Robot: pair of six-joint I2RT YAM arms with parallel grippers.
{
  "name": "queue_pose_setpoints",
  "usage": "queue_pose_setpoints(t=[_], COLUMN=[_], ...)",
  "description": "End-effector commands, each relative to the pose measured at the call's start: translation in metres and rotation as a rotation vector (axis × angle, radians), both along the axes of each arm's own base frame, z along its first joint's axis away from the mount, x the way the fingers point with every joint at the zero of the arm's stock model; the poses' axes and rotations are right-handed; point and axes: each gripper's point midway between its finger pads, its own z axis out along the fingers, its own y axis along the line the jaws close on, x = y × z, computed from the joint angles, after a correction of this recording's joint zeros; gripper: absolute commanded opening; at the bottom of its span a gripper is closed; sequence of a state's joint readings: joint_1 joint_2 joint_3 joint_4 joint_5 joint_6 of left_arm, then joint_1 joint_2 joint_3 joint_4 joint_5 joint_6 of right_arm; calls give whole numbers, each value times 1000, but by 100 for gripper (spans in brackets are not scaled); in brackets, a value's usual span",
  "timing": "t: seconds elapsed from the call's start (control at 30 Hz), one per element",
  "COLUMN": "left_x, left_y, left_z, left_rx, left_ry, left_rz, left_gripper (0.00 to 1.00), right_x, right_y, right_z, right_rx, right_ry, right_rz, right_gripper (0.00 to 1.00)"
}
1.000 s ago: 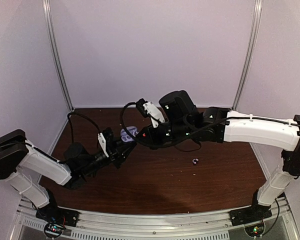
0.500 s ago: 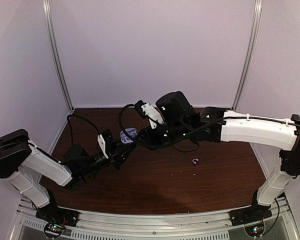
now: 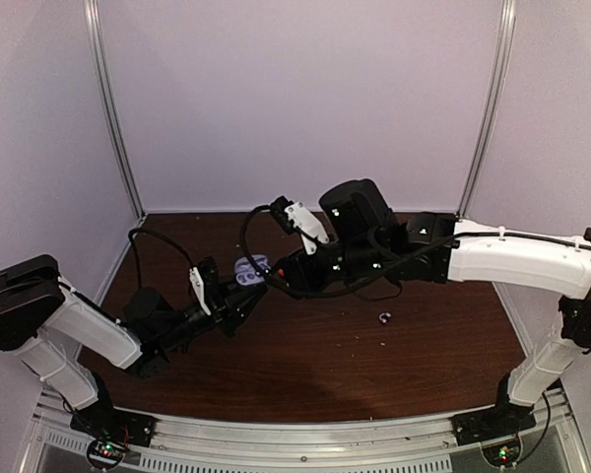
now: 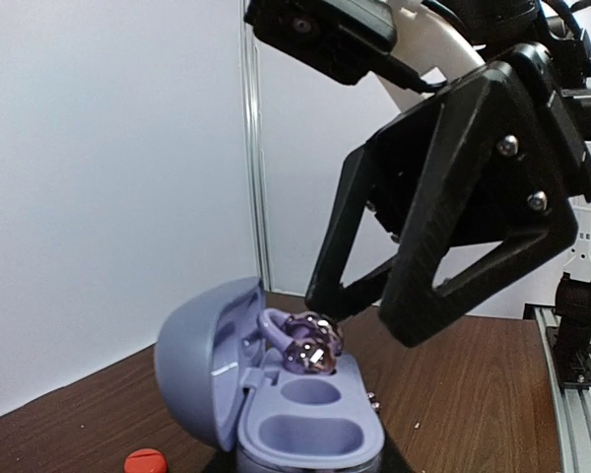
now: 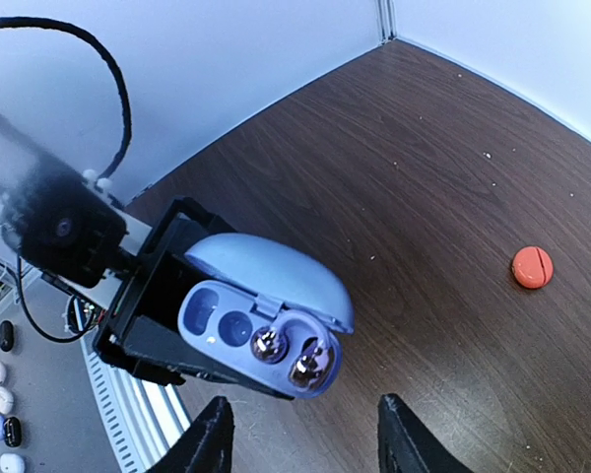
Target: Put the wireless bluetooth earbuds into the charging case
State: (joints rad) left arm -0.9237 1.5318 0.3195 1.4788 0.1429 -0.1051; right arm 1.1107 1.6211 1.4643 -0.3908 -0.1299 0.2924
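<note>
Both stretched inward, left claw (image 3: 238, 287) grips the charging case (image 5: 268, 296) while right claw (image 5: 310, 436) hovers parted above it.

We see white shells (image 3: 517, 258) on black joints (image 3: 355, 212), black cables (image 5: 121, 94) looping at the wrists, and silver screws (image 4: 509, 146) on the black triangular fingers (image 4: 473, 197) of the right gripper (image 4: 366, 313).

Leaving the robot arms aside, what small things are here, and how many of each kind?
Lavender charging case: 1
Earbuds: 2, one seated in the case, one lying loose on the table
Orange disc: 1
Total: 4
</note>
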Motion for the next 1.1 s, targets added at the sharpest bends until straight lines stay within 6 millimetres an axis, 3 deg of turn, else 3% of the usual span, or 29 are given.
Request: queue_pose_setpoints(t=[0.0,0.17,0.3,0.43,0.63,1.07], left_x=[-13,-28,-42,-55,-55,-55], left_y=[2,-1,-9,-18,-23,-28], left_z=[20,24,28,30,34,34], left_rx=[-61,-51,-44,-34,-37,-37], left_ry=[-47,-62,-72,-75,-74,-70], left_rz=[-64,-150,-250,-352,-379,-404], left_gripper=[0,0,0,0,0,0], right_x=[-18,-15,-17,-22,-33,-27], right_y=[-18,-44,-52,-49,-41,-36], right_z=[50,57,58,53,46,32], right_rx=[123,157,181,199,239,223], right_ry=[-82,-92,-89,-61,-10,14], right_rz=[74,99,143,184,243,223], right_gripper=[54,59,65,70,74,73])
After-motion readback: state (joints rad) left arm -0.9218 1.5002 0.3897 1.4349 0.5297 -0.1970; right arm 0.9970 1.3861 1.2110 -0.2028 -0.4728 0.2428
